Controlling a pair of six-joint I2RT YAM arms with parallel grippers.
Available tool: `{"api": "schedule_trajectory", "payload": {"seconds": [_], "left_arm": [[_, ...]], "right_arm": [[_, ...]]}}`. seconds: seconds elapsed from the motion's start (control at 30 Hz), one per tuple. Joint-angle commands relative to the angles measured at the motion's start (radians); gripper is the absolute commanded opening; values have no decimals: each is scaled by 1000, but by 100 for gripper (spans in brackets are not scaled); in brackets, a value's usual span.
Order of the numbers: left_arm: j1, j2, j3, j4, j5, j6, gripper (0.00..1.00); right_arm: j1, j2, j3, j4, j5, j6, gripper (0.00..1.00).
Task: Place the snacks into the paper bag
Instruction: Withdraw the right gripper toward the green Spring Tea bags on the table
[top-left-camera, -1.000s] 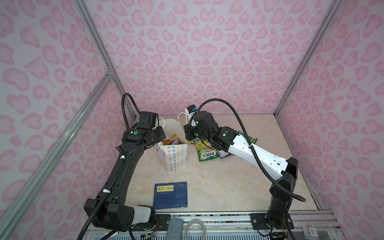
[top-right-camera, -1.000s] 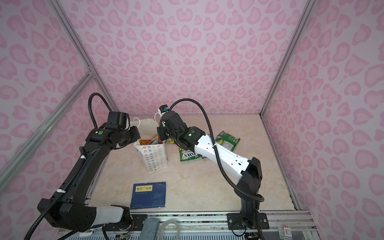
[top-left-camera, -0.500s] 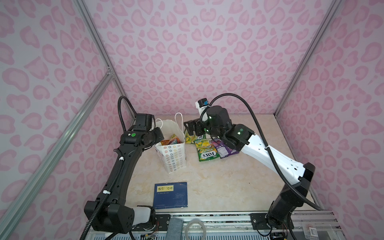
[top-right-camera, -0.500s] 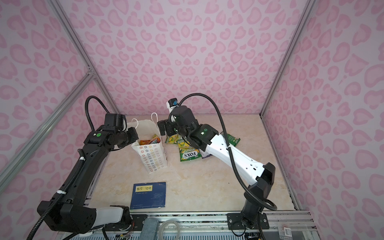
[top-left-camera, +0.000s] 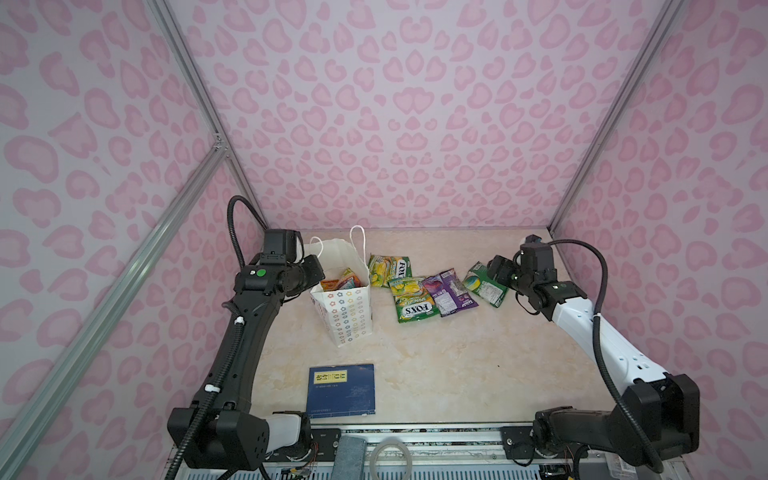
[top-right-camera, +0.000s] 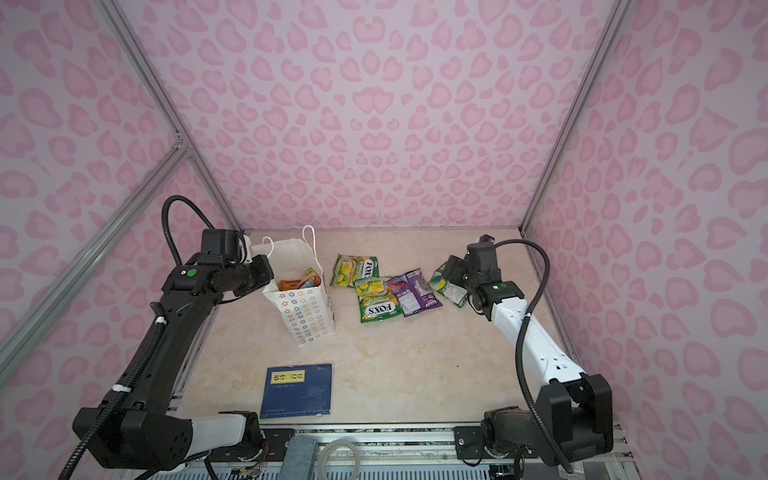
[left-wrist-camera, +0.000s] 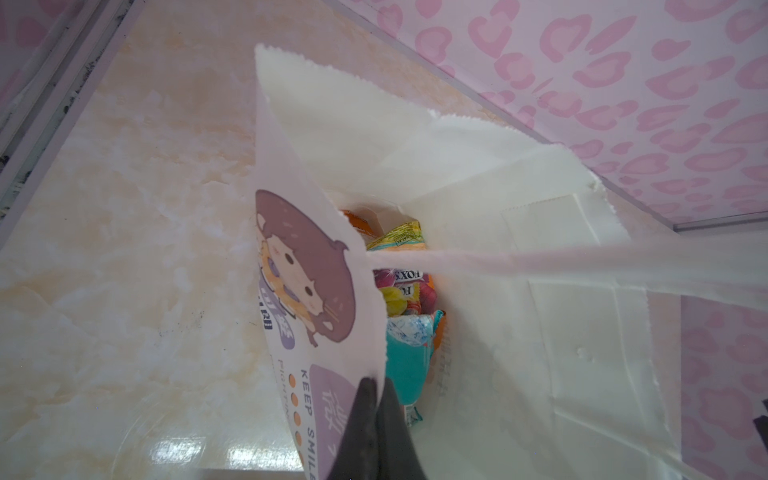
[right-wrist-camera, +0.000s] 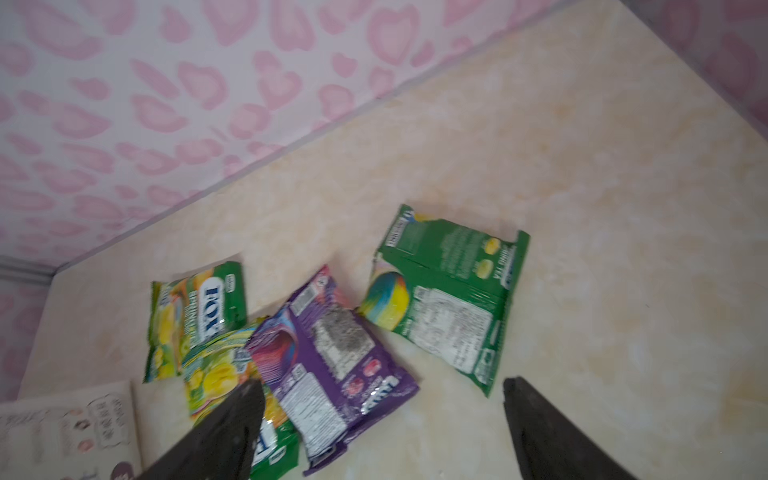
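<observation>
The left claw was clenched on the top rim of the white paper gift bag, its two dark fingers pressed together over the front panel printed with a cartoon figure. The bag stood upright and open right at that claw, its flower-printed side facing the camera in both top views. Just past the clenched tips, inside the bag, sat a teal packet, a multicoloured "FOX'S" packet and an orange packet showing at the mouth. A white cord handle rose from the bag's far rim.

The right claw was released, jaws spread wide and holding nothing, hovering above the beige marbled tabletop. Nearest to it, just beside its tips, lay a dark-green glossy packet, back side up. Farther from that claw, toward the left claw, lay a purple glossy packet, overlapping one of two green-yellow glossy packets; the other one lay between that pile and the bag. None of these four touched either claw.

A dark-blue flat book with a yellow label lay well apart from both claws, near the table's front edge.
</observation>
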Motion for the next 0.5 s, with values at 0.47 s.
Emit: {"api": "schedule_trajectory", "payload": {"seconds": [0.47], "left_arm": [[2,-15,-13,52,56,-3,3]], "right_arm": [[-208,509,86,265,-268,140,86]]}}
